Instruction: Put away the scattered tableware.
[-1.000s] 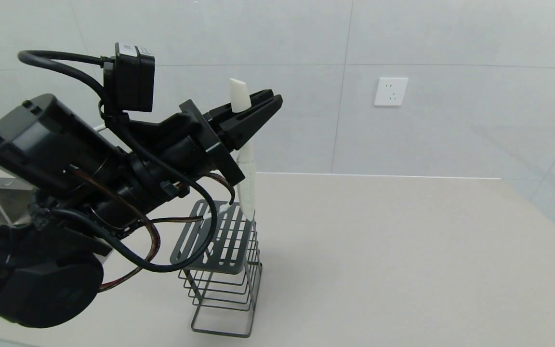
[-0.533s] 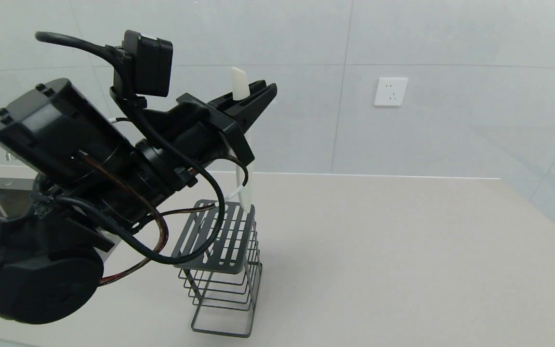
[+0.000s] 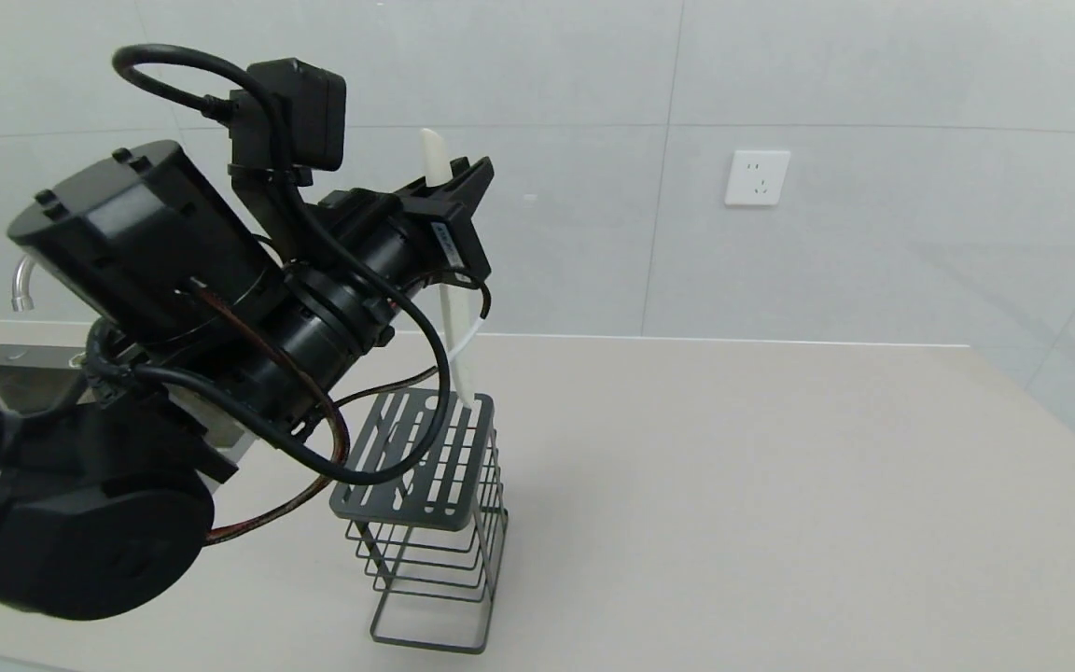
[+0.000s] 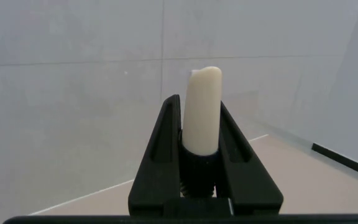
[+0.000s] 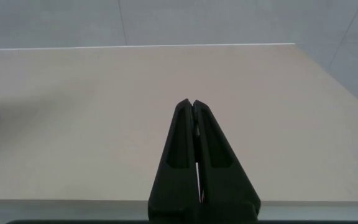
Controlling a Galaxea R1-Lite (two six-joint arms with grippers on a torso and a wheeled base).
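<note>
Cannot tell what the white utensil (image 4: 202,109) is: middle swallowed between the fingers (image 4: 166,146) of the left gripper (image 4: 199,106), end below them too slim. Beneath them, rack (image 3: 435,509) partly masked by cable (image 3: 444,420).

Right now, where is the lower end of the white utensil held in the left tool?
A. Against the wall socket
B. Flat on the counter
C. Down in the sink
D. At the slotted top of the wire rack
D: the left tool holds the white utensil upright, with its lower end at the far edge of the wire rack top. I cannot tell whether it has entered a slot.
</note>
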